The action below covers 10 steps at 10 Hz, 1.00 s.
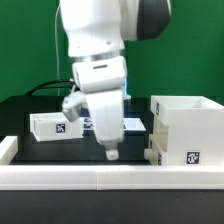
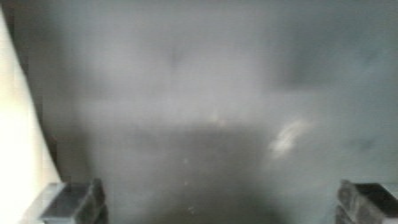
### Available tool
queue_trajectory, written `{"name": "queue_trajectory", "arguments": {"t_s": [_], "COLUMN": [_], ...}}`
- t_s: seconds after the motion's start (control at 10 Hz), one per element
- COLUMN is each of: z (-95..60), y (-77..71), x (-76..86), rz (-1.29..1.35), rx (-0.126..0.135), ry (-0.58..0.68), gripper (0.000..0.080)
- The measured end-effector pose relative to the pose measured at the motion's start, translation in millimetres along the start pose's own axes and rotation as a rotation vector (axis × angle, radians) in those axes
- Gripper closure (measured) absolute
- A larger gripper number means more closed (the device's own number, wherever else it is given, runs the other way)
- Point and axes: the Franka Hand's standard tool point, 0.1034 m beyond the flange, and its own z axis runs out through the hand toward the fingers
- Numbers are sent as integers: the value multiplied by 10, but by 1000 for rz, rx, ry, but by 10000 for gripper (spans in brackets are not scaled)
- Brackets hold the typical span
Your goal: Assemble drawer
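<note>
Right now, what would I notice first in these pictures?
The big white robot arm fills the middle of the exterior view, its open fingers pointing down over the dark table, holding nothing. A large white case stands on that view's right, a small white box on its left.

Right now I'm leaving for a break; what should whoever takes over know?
Jaws: open, empty, pointing down over the table.
Large case stands at the exterior view's right; one small box sits at its left, apart from the case.
Done: one box in the case's lower slot.
Left: grasp the other box, fit it into the case.
</note>
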Motion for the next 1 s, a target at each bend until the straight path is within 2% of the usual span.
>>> {"name": "queue_trajectory", "arguments": {"t_s": [0.2, 0.3, 0.4, 0.5, 0.8, 1.0], "z": [-109, -178, -217, -210, -199, -194], "y": [-193, -321, -501, -581, -570, -576], "x": [-117, -184, -248, -271, -271, -274], "rz": [33, 50, 62, 65, 95, 250], "rx": [-1, -23, -33, -27, -27, -29], "ry": [-11, -22, -34, -37, -35, -32], "gripper": [150, 150, 150, 150, 150, 150]}}
